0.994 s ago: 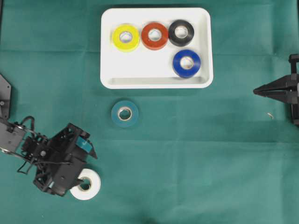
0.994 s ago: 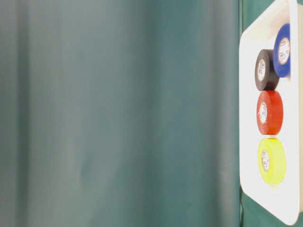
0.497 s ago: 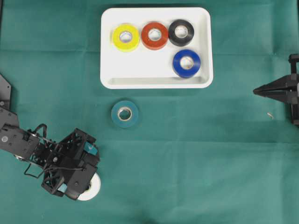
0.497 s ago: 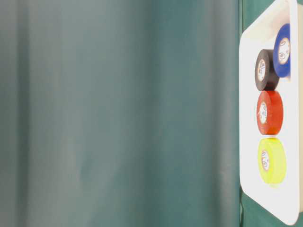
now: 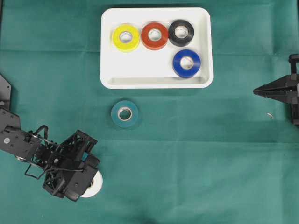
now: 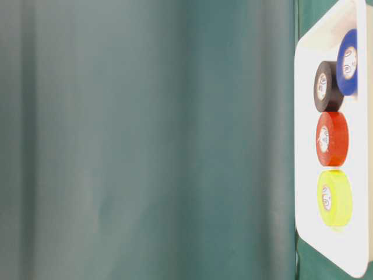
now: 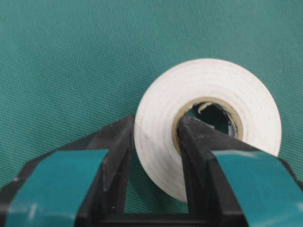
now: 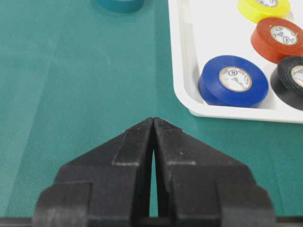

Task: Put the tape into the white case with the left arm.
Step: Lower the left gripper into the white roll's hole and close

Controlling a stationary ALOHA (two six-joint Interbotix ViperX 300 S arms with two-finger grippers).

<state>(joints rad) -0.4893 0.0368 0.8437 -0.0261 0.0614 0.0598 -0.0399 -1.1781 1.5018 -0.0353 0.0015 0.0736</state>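
Now closed where a second ago spread wide: left gripper with teal-striped black fingers, clamped across the wall of the white roll of tape, one finger against the outer face, the other down inside the cardboard core. Lies flat on the green cloth, that roll, mostly hidden under the gripper body in the overhead view. Sits beyond the fingertips, well apart: teal roll of tape, flat on the cloth. Farther still past that: shallow white rectangular plastic case with rounded corners, holding yellow roll, red roll, black roll and blue roll, all flat and close to one another. Rests at the far side of the cloth, well away: right gripper, plain black fingers pressed together on nothing.
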